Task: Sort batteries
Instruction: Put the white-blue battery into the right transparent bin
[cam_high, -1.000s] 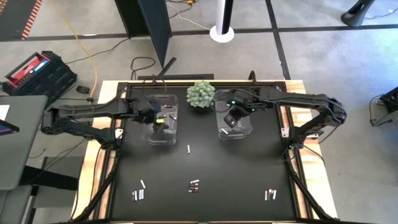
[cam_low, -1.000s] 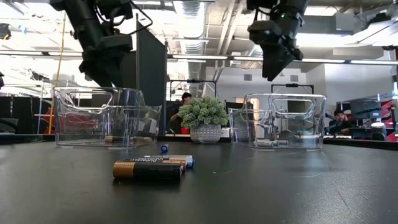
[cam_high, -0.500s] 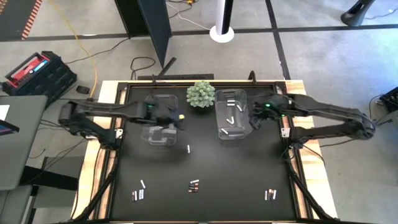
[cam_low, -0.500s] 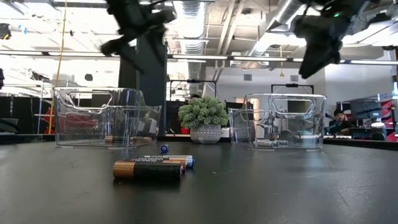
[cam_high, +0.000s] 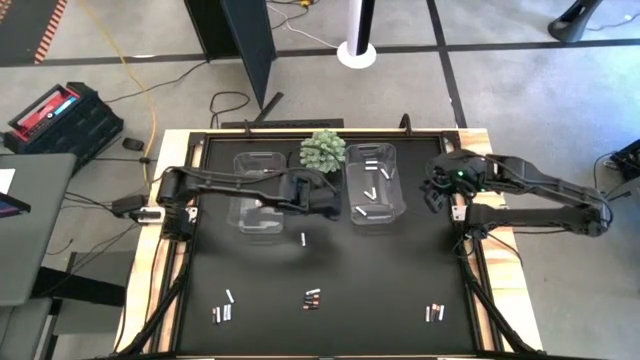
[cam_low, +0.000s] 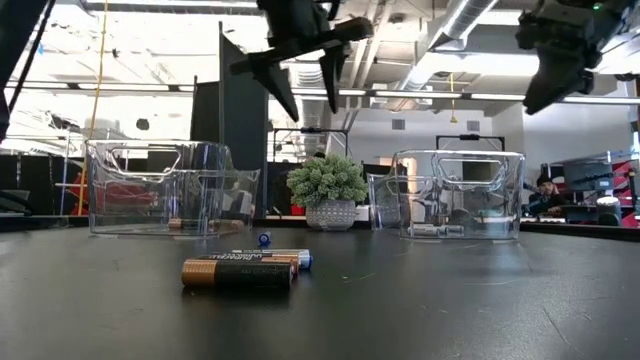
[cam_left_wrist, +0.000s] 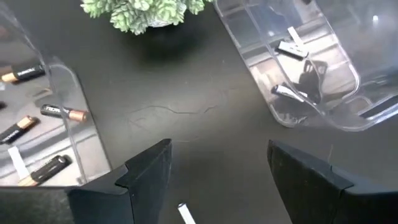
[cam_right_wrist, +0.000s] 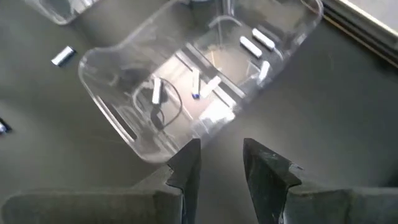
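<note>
Dark batteries with copper ends lie in the left clear bin (cam_high: 258, 190) (cam_left_wrist: 37, 137), and pale ones lie in the right clear bin (cam_high: 370, 185) (cam_right_wrist: 199, 87). More batteries lie on the black mat: a single pale one (cam_high: 303, 239) (cam_left_wrist: 185, 213) and three small groups near the near edge (cam_high: 312, 298) (cam_high: 225, 311) (cam_high: 434, 313). The middle group shows close up in the low view (cam_low: 240, 270). My left gripper (cam_high: 322, 196) (cam_left_wrist: 217, 168) hangs open above the mat between the two bins. My right gripper (cam_high: 433, 192) (cam_right_wrist: 221, 165) hangs open, with a narrow gap, just right of the right bin. Both are empty.
A small green potted plant (cam_high: 323, 150) (cam_low: 328, 190) stands at the far edge between the bins. The mat's raised frame (cam_high: 470, 240) and the right arm's base stand close to my right gripper. Bare mat (cam_high: 380, 270) lies between the bins and the near battery groups.
My left gripper has moved from above the left bin toward the table's right and now hangs between the bins, higher and turned about. My right gripper has moved from above the right bin toward the table's right edge. The bins and the batteries on the mat have kept still.
</note>
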